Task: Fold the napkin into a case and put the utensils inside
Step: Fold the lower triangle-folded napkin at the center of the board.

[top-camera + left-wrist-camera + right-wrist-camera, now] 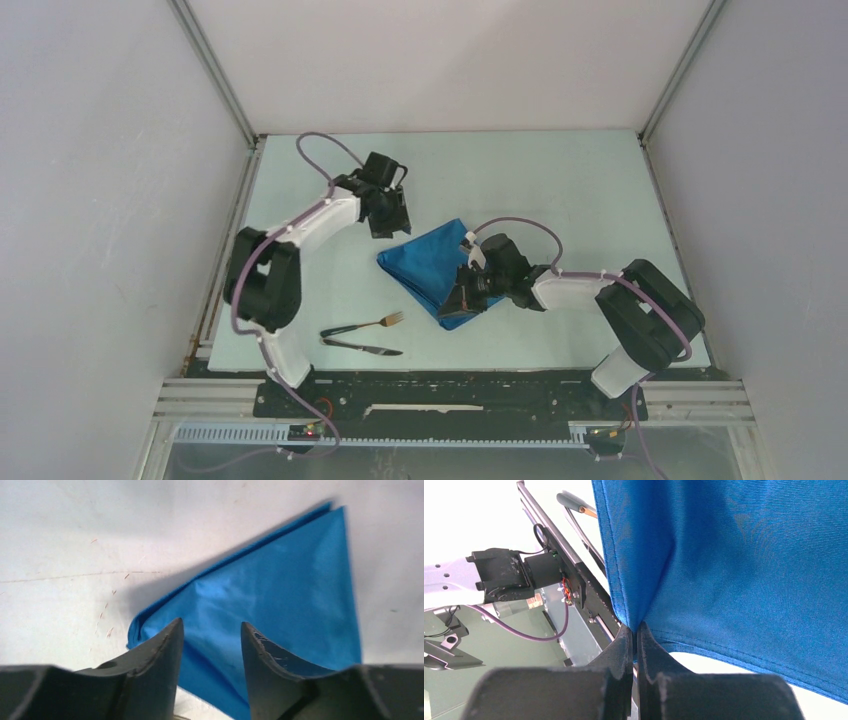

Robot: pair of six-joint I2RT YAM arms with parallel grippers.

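The bright blue napkin lies on the table folded into a rough rectangle; no case is in view. My right gripper is shut on the napkin's near corner, and the cloth rises from the pinched fingertips. My left gripper hovers just off the napkin's far-left edge. It is open, with nothing between its fingers, and the napkin lies below it. The utensils rest near the front edge: the fork and, just in front of it, the dark knife.
The pale table mat is bounded by grey walls on three sides. A metal frame rail runs along the near edge between the arm bases. Purple cables loop off both arms.
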